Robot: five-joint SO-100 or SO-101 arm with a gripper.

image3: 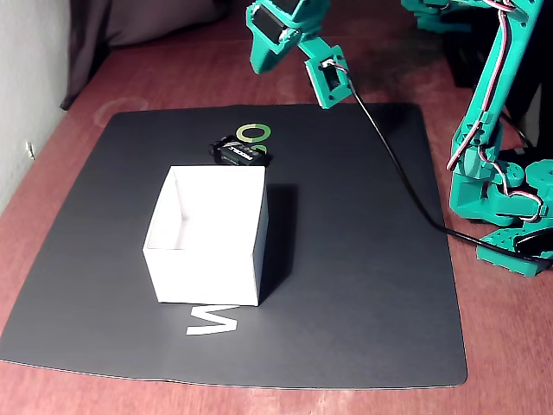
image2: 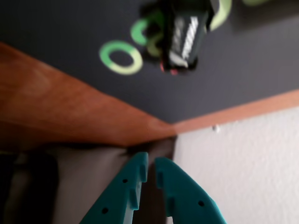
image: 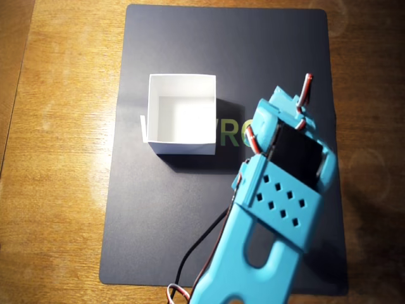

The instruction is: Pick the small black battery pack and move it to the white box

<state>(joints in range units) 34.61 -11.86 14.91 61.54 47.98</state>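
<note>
The small black battery pack [image3: 242, 153] lies on the dark mat [image3: 363, 285], just behind the white box [image3: 203, 277], next to a green ring [image3: 255, 132]. The wrist view shows the battery pack [image2: 182, 39] blurred and far ahead. My gripper [image2: 150, 161] is shut and empty, its teal fingers [image2: 135, 179] almost touching. It hangs high in the air beyond the pack, toward the mat's far edge. In the overhead view the white box [image: 180, 149] is open and empty, and my arm [image: 278, 209] hides the battery pack.
My own teal arm [image3: 497, 156] stands at the table's right side. A black cable [image3: 397, 164] runs across the mat's right part. The wooden table [image: 57, 158] surrounds the mat. A white wall [image2: 243, 163] lies past the table edge.
</note>
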